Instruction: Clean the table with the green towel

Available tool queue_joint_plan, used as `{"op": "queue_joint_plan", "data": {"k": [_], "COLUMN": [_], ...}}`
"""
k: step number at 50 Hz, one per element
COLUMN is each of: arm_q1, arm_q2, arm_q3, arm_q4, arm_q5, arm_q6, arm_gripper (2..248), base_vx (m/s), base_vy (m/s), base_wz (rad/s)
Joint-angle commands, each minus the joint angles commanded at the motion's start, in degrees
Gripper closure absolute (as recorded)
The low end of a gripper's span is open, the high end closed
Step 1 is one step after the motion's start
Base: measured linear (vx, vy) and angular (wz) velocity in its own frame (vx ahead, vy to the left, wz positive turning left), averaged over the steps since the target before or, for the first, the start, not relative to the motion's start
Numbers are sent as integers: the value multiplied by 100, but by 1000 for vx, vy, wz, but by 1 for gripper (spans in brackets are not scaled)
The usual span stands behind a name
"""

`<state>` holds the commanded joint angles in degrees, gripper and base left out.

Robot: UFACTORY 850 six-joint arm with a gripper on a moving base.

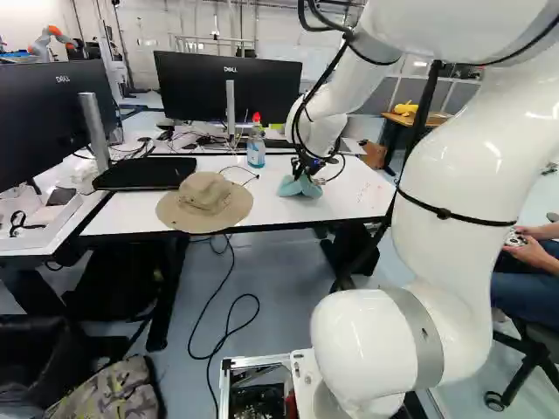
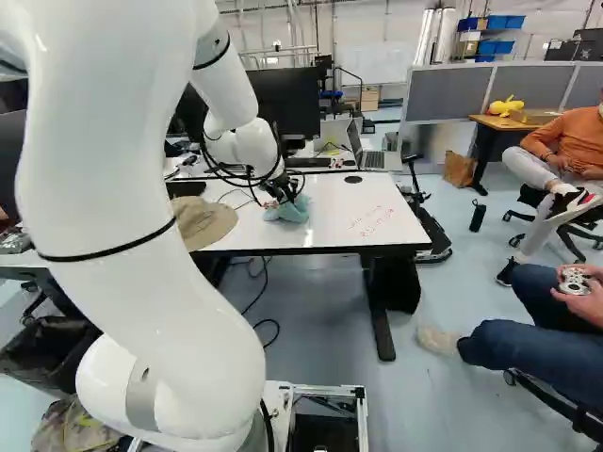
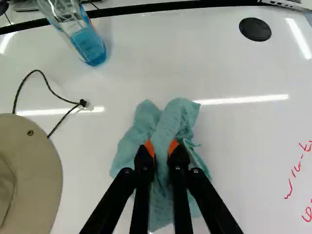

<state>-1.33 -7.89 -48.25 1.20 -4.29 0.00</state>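
Between the gripper's two orange-padded fingers, a ridge of the soft, rumpled green towel is pinched, its folds spreading over the smooth, glossy white table. Beside it lies a round-brimmed fabric hat; beyond stands a clear bottle.

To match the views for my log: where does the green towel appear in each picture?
Left base view: just right of the middle, on the white table, under the gripper; towel.
Right base view: just left of the middle, on the table under the gripper.
Wrist view: pinched in a fold between the fingers of the gripper, spreading out around them.
Shared landmark: the tan hat, partly hidden by the arm in the right base view.
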Motion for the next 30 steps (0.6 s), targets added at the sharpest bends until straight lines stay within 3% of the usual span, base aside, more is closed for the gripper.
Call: {"op": "queue_joint_plan", "data": {"k": [30], "arm_q1": [-6], "arm_q2": [65], "arm_q3": [56], "arm_q4": [0], "arm_q5": [1], "arm_q6": [0], "arm_gripper": [203], "base_vx": [0], "base_vy": [0], "base_wz": [0]}}
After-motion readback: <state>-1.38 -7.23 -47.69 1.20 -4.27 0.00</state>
